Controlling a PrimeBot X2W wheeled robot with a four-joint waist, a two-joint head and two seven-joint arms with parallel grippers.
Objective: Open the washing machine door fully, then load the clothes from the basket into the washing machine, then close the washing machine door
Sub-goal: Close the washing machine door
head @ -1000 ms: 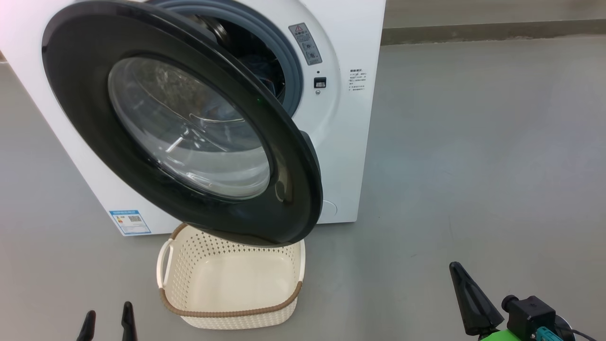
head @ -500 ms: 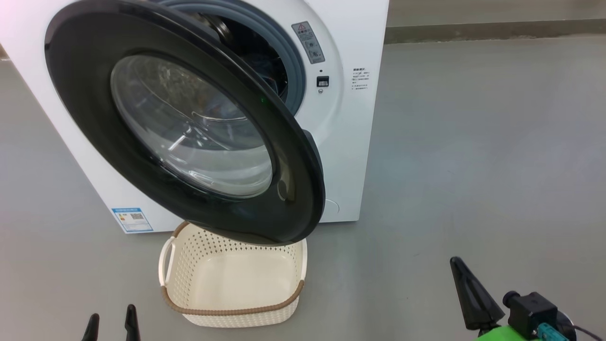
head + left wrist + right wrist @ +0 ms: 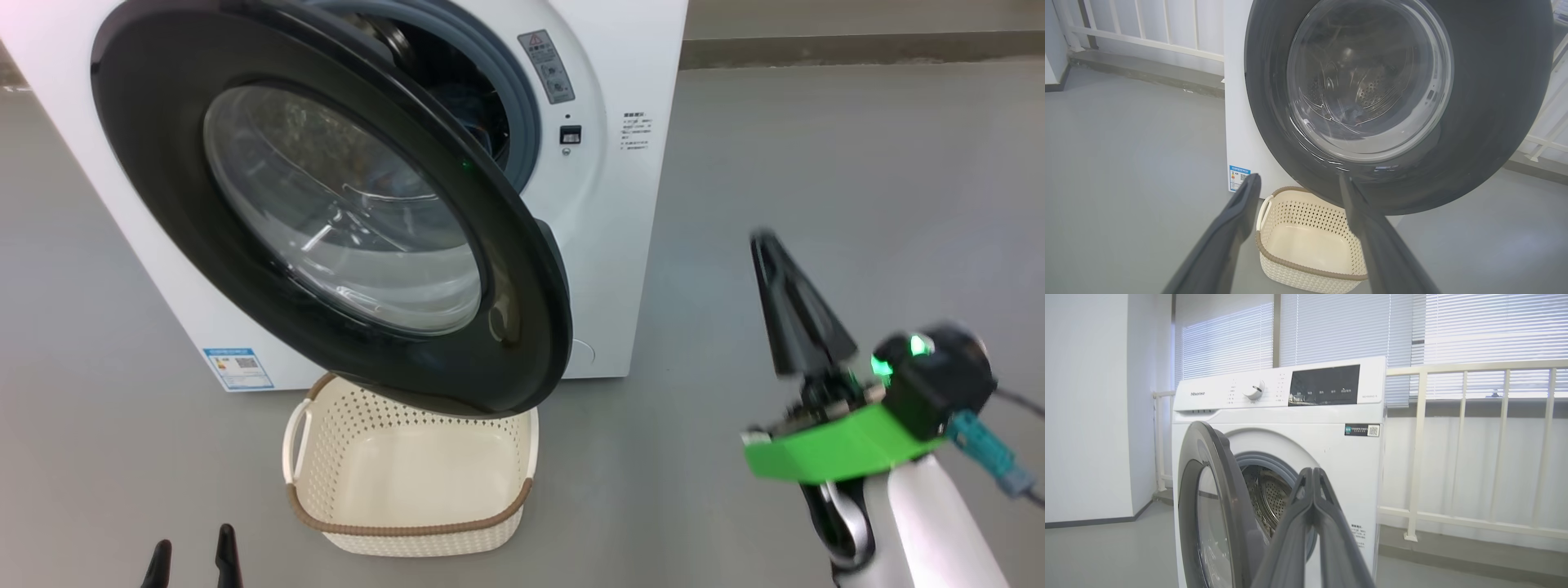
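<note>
- Right gripper [image 3: 766, 245] is closed, its two dark fingers pressed together into one point with nothing between them; the head view shows it slightly blurred, held in the air to the right of the washing machine [image 3: 620, 245] and well apart from the door [image 3: 343, 220].
- Seen from the right wrist, the same gripper [image 3: 1312, 473] points at the washing machine [image 3: 1331, 457], its tip lying over the grey gasket [image 3: 1274, 461] at the drum opening.
- Left gripper [image 3: 192, 545] is open and holds nothing; its fingertips show at the bottom left of the head view, above the grey floor [image 3: 816, 163].
- From the left wrist, that gripper [image 3: 1298, 179] has its fingers spread wide and aimed at the lower edge of the door [image 3: 1372, 81] and at the basket [image 3: 1306, 267].
- Hinged on the robot's left, the door stands partly open, swung out from the white front; the right wrist view shows the door [image 3: 1208, 514] nearly edge-on.
- Its lower black rim hangs over the back part of the basket [image 3: 408, 527], which sits on the floor just in front of the machine, its plain cream bottom in full sight.
- Something dark and bluish, the clothes [image 3: 1353, 116], lies low in the steel drum, seen through the glass; the print cannot be made out.
- On the machine's lower left corner, near the basket, is a blue label [image 3: 237, 367].
</note>
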